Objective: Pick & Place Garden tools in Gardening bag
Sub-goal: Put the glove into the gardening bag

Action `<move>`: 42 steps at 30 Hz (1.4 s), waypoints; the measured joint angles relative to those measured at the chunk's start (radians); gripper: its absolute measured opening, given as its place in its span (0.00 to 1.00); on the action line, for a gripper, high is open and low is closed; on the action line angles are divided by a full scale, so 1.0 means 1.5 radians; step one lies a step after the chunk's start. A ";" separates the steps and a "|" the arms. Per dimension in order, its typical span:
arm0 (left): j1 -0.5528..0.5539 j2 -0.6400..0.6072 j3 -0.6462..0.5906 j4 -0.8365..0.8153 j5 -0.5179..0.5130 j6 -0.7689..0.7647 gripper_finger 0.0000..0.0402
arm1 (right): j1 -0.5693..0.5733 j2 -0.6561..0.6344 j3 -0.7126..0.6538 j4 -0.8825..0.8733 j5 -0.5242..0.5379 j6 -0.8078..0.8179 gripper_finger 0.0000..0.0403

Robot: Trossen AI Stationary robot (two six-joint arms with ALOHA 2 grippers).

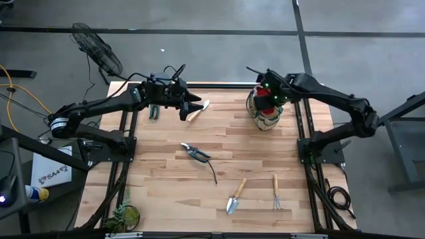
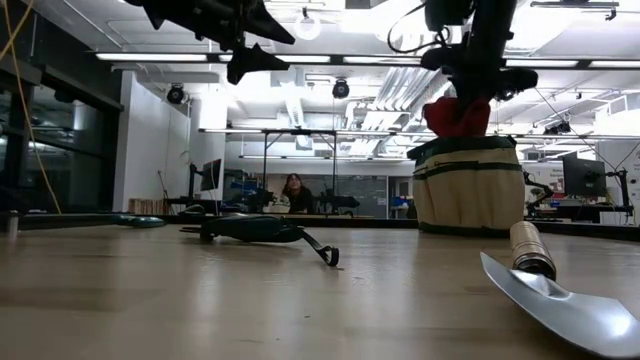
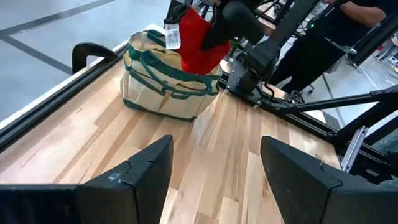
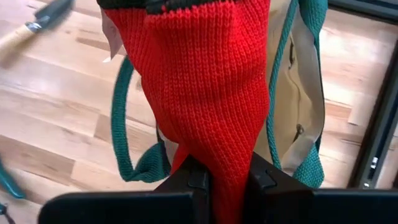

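Here the right gripper (image 4: 227,180) pinches the red glove (image 4: 199,81) directly above the gardening bag (image 1: 264,113) at the table's (image 1: 166,179) far right. The left gripper (image 3: 214,171), fingers spread and empty, hovers over a trowel (image 1: 197,110) far left.

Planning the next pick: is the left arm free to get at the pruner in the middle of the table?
Probably yes: the left gripper hangs open and empty, and the pruner lies alone on bare wood.

Gardening bag (image 4: 298,106) interior hidden behind red glove (image 4: 199,74); trowel (image 2: 560,295) blade cut by frame edge
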 joint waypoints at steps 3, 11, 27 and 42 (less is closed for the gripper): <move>0.000 0.000 0.000 0.000 0.000 0.000 0.59 | 0.000 0.009 0.000 -0.015 0.008 0.000 0.07; 0.000 0.000 0.000 -0.015 0.000 0.000 0.59 | -0.009 0.027 0.000 -0.042 0.025 -0.004 0.07; 0.000 0.000 0.000 -0.048 0.001 0.000 0.59 | -0.039 0.053 0.000 -0.043 -0.022 -0.022 0.07; 0.000 0.000 0.000 -0.049 0.003 -0.001 0.59 | -0.039 0.053 0.000 -0.043 -0.020 -0.016 0.44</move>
